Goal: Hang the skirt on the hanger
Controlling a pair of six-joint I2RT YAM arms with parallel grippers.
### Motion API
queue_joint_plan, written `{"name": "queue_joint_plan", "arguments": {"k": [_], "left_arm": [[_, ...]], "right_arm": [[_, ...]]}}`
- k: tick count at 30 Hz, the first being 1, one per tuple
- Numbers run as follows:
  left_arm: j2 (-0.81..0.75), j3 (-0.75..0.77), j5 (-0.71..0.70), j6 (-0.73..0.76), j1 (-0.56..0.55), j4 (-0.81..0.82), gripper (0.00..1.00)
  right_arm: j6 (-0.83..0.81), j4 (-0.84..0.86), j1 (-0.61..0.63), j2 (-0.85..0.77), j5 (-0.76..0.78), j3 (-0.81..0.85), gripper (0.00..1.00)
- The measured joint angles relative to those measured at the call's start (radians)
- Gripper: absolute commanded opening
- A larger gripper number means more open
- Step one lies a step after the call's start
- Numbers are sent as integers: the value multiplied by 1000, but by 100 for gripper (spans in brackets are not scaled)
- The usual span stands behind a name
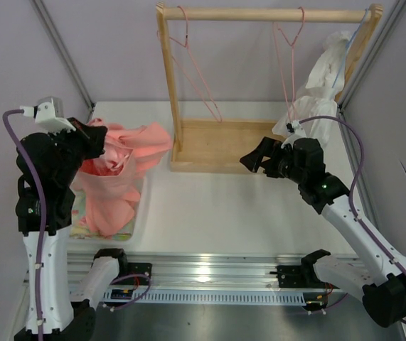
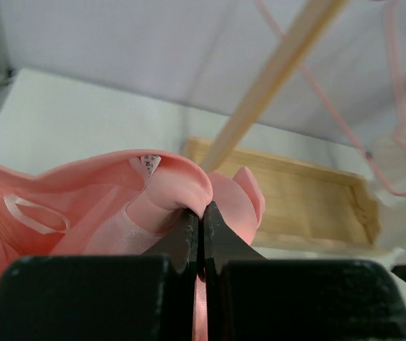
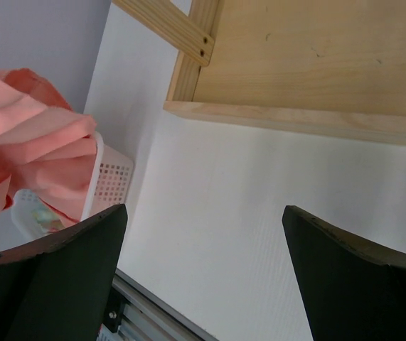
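The salmon-pink skirt (image 1: 128, 153) is bunched at the left, draped over a white basket (image 1: 137, 213). My left gripper (image 1: 94, 144) is shut on a fold of the skirt's upper edge, seen close in the left wrist view (image 2: 201, 213), where the skirt (image 2: 96, 192) fills the left side. Two pink wire hangers hang on the wooden rack's rail: the left hanger (image 1: 197, 71) and the right hanger (image 1: 288, 60). Two hangers show in the left wrist view. My right gripper (image 1: 254, 159) is open and empty above the table, in front of the rack base; its wrist view (image 3: 204, 213) shows bare table between the fingers and the skirt (image 3: 32, 142) at the left.
The wooden rack (image 1: 167, 78) stands at the back centre on a flat wooden base (image 1: 213, 145). A white garment (image 1: 323, 78) on a pale blue hanger hangs at the rail's right end. A pastel patterned cloth (image 1: 82, 217) lies in the basket (image 3: 110, 181). Grey walls close both sides.
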Motion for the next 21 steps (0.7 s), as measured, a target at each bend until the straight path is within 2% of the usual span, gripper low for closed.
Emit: {"name": "queue_joint_plan", "arguments": {"k": [3, 6, 9, 14, 21], "left_arm": [[27, 75, 85, 21, -95, 26, 0], [52, 118, 100, 47, -254, 60, 0], [71, 127, 85, 69, -387, 86, 0], [114, 116, -31, 82, -595, 111, 0], [141, -189, -298, 11, -849, 264, 0]], "right_arm": [[-6, -8, 0, 2, 9, 34, 100], [-11, -15, 0, 2, 19, 59, 99], [-11, -21, 0, 2, 28, 73, 99], [-11, -43, 0, 0, 42, 82, 100], [-11, -80, 0, -19, 74, 82, 99]]}}
